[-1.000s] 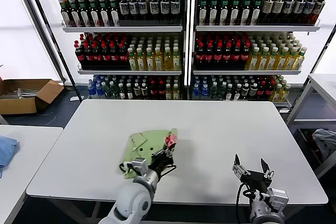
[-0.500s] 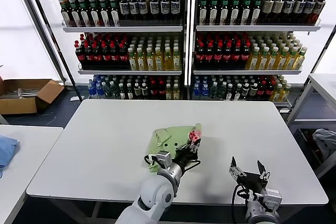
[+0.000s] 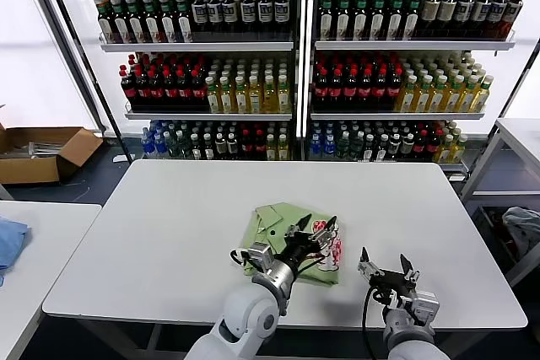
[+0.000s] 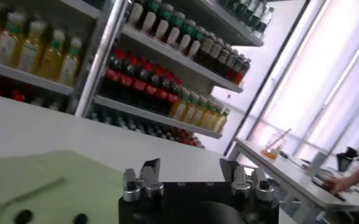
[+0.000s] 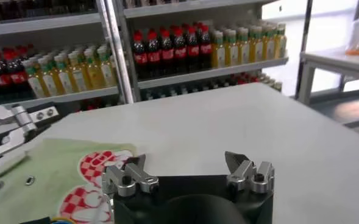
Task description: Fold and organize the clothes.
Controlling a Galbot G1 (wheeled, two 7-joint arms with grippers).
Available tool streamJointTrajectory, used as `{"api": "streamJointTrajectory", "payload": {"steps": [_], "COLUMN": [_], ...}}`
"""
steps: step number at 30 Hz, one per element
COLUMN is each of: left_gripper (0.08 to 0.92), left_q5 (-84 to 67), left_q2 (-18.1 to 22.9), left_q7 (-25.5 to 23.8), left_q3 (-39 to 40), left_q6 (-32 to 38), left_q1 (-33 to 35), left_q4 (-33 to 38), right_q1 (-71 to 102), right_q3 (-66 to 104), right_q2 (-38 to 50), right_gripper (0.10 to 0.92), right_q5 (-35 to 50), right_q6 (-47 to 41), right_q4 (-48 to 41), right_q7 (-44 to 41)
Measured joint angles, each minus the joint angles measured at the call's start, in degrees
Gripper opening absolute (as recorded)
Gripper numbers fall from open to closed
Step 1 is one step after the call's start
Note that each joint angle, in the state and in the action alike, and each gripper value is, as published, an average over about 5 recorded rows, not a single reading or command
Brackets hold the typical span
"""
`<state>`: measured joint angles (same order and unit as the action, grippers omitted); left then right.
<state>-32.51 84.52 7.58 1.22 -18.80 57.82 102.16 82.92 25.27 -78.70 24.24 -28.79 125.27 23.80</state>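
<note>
The left gripper [image 3: 317,227] is well above the folded green shirt [image 3: 281,232], its fingers spread and holding nothing. The shirt lies flat on the white table [image 3: 160,225] beneath it, collar toward the shelves [image 3: 295,48], red-and-white patch toward the right gripper [image 3: 384,263], which waits just beside the shirt, fingers spread, empty.

Left gripper [image 4: 190,178] spread open over green polo shirt [image 4: 39,182]; bottle shelves [image 4: 136,67] behind the white table [image 4: 75,131].

left gripper [image 3: 317,222] apparently open, right gripper [image 3: 384,260] open
</note>
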Motion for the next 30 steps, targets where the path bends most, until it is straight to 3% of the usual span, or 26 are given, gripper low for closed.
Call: {"api": "streamJointTrajectory", "payload": {"steps": [7, 30], "left_gripper": [0.815, 0.823], "left_q5": [4.86, 10.43], "left_q2": [-3.54, -7.94], "left_q7": [0.87, 4.12], "left_q3": [-4.35, -14.56], "left_q6": [-0.17, 2.11], "left_q1": [2.05, 7.79], "left_q4": [2.68, 9.58], "right_q1": [-4.56, -12.67], "right_q3": [-2.51, -5.68], "right_q2": [0.49, 1.57], "right_gripper": [0.823, 0.823], "right_q5": [5.45, 8.85], "right_q6": [-1.83, -3.93], "right_q4": [-2.03, -9.34], "right_q7": [1.52, 3.91]}}
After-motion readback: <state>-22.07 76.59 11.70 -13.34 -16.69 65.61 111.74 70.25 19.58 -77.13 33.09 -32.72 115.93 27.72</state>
